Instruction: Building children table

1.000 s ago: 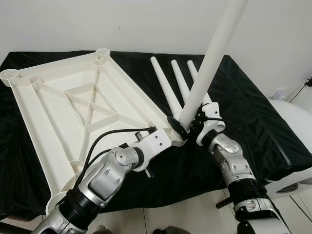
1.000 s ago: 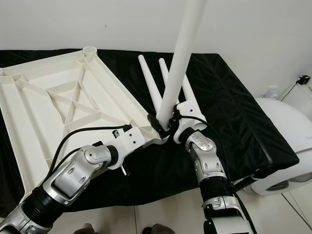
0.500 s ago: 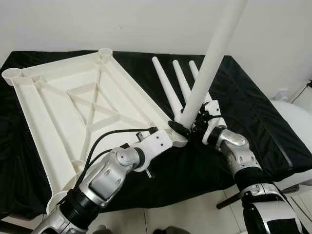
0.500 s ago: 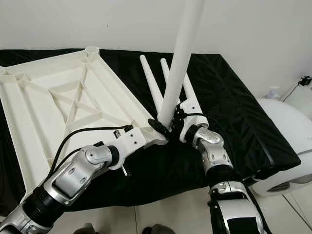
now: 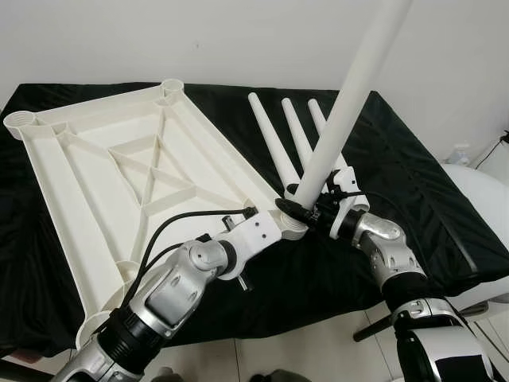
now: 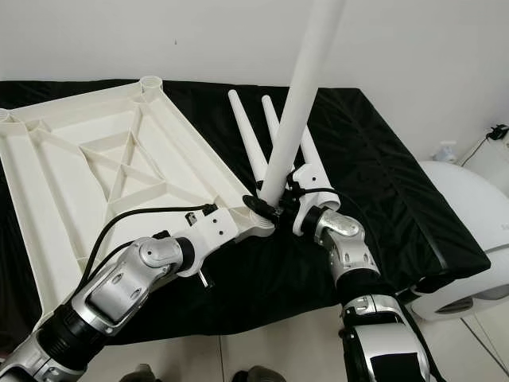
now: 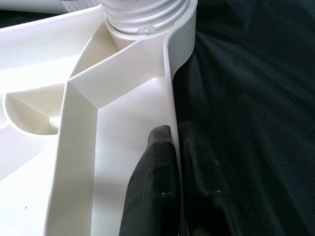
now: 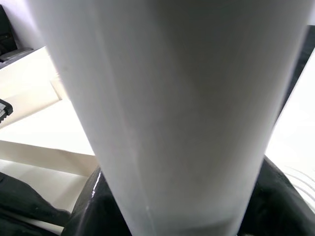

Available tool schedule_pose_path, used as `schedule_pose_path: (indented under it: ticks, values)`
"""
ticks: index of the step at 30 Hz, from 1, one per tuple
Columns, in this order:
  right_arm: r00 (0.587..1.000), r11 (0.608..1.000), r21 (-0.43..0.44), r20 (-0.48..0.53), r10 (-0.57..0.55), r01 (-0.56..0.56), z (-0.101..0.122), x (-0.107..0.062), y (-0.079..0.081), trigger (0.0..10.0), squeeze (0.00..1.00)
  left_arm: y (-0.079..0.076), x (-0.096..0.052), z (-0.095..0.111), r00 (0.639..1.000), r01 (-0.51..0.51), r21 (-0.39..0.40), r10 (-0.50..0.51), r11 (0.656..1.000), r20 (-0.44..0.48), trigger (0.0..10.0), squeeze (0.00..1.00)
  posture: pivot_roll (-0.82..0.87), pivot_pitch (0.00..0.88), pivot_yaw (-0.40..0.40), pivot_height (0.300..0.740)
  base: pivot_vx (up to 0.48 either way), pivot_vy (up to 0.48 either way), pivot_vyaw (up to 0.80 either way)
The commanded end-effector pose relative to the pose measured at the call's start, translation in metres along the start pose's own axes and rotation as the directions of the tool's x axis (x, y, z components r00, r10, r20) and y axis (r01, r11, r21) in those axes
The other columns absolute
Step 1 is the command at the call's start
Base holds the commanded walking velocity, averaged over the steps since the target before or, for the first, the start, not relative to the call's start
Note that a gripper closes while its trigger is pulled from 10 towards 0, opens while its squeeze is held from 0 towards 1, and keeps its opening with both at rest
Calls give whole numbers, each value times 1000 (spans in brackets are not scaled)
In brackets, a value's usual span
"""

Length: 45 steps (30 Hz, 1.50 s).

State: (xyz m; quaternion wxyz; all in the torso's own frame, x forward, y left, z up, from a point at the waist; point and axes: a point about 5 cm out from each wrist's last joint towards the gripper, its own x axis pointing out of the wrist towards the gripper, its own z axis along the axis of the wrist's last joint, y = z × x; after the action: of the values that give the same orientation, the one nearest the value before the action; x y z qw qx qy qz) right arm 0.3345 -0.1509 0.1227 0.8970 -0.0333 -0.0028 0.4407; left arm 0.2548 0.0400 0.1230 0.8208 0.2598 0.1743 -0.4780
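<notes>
A white plastic tabletop (image 5: 119, 171) lies upside down on a black cloth, ribs up, with round leg sockets at its corners. My left gripper (image 7: 174, 147) is shut on the tabletop's rim beside the near right corner socket (image 7: 147, 12). A long white table leg (image 5: 350, 95) stands tilted with its foot at that socket. My right gripper (image 5: 318, 215) is shut on the leg's lower end, its black fingers (image 8: 83, 206) wrapped around it. Three more white legs (image 5: 290, 135) lie side by side on the cloth behind.
The black-covered table (image 5: 429, 215) has bare cloth to the right of the legs. A white rounded appliance (image 6: 469, 231) stands on the floor at the right. A white wall (image 5: 238, 40) runs behind the table. Tiled floor (image 5: 318, 358) shows at the front edge.
The held leg has tipped a little further to the right, its foot staying at the corner socket. The right wrist has shifted slightly. The left gripper has kept its hold on the rim.
</notes>
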Motion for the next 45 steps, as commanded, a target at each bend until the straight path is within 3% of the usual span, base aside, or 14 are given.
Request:
schedule_pose_path:
  ticks: [1, 6, 20, 27, 29, 30, 37, 45]
  values:
    - [1000, 999, 39, -16, -14, 15, -7, -4, -1, 10000, 0, -18, 7, -4, 994, 111, 0, -111, 994, -8, 10000, 0, 26, 0, -106, 740, 0, 0, 0]
    - [996, 993, 82, 36, -83, 80, -9, 1, 11, 10000, 0, -20, 7, -5, 993, 116, -2, -116, 993, -9, 10000, 0, 29, 0, -108, 740, 0, 0, 0]
    - [969, 970, 87, 87, -232, 225, -3, 17, 30, 10000, 0, -21, 7, -6, 992, 123, 0, -123, 992, -12, 10000, 0, 26, 0, -106, 740, 0, 0, 0]
    - [911, 911, 91, 53, -409, 403, -7, 30, 39, 10000, 0, -21, 7, -7, 992, 124, -2, -124, 992, -18, 10000, 0, 33, 0, -109, 740, 0, 0, 0]
    - [860, 855, 123, 18, -510, 504, -10, 33, 39, 10000, 0, -21, 6, -8, 992, 122, -5, -122, 992, -20, 10000, 0, 36, 0, -109, 740, 0, 0, 0]
    - [860, 855, 123, 18, -510, 504, -10, 33, 39, 10000, 0, -21, 6, -8, 992, 122, -5, -122, 992, -20, 10000, 0, 36, 0, -109, 740, 0, 0, 0]
    - [760, 755, 132, 8, -649, 643, 2, 49, 45, 10000, 0, -20, 5, -8, 993, 117, -8, -117, 993, -23, 10000, 0, 40, 0, -109, 740, 0, 0, 0]
    - [747, 743, 119, 10, -665, 659, 5, 58, 56, 10000, 0, -20, 4, -9, 993, 116, -11, -116, 993, -26, 10000, 0, 40, 0, -104, 740, 0, 0, 0]
